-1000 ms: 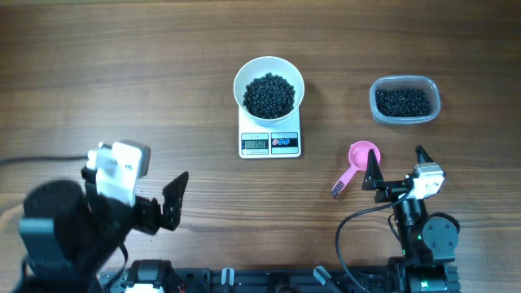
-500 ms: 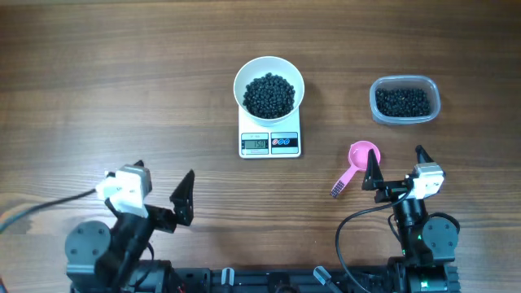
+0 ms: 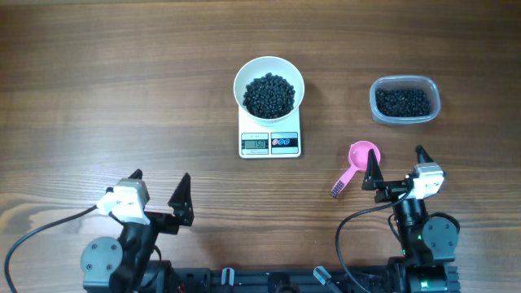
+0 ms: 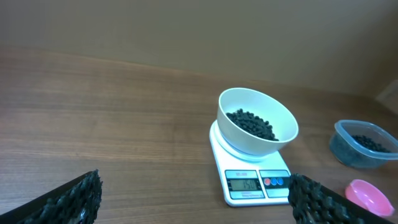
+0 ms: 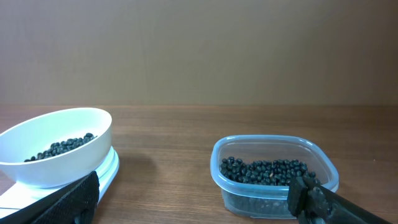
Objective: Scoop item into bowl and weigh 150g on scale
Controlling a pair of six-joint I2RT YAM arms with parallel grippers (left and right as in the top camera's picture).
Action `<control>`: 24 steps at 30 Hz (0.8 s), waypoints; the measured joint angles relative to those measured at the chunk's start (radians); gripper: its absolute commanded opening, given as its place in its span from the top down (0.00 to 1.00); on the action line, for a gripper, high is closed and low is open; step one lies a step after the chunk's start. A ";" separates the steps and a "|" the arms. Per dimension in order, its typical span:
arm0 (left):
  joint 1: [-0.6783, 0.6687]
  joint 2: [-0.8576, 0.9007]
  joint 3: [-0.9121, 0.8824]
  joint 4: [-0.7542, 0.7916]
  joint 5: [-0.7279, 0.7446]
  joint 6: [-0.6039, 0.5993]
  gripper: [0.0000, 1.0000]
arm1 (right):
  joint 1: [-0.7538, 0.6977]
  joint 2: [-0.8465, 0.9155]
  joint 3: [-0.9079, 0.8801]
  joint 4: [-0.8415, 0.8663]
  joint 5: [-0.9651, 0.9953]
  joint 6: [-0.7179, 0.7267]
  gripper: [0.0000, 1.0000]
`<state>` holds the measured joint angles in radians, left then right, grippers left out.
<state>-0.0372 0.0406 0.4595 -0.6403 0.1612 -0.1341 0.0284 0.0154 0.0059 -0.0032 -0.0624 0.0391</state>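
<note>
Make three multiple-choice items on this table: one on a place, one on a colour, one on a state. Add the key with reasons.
1. Where does the bowl stand?
A. on the scale
B. straight on the wood
C. held in the air

2. What colour is the scoop?
A. blue
B. pink
C. green

3. How is the right tool?
A. shut on the scoop
B. shut, empty
C. open, empty

Key: 1 A, the scale's display shows just below the bowl. 2 B, the scoop lies pink beside the right tool. 3 C, its fingers stand apart with nothing between them.
</note>
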 measured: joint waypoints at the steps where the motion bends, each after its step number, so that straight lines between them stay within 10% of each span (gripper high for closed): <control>1: 0.000 -0.010 -0.016 0.010 -0.005 -0.001 0.00 | 0.000 0.000 0.000 0.000 0.000 0.000 0.00; 24: 0.000 -0.027 -0.283 0.351 -0.023 -0.004 0.00 | 0.000 0.000 0.000 0.000 0.000 0.000 0.00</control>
<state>-0.0372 0.0135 0.1764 -0.2897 0.1383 -0.1379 0.0284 0.0154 0.0059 -0.0032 -0.0624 0.0391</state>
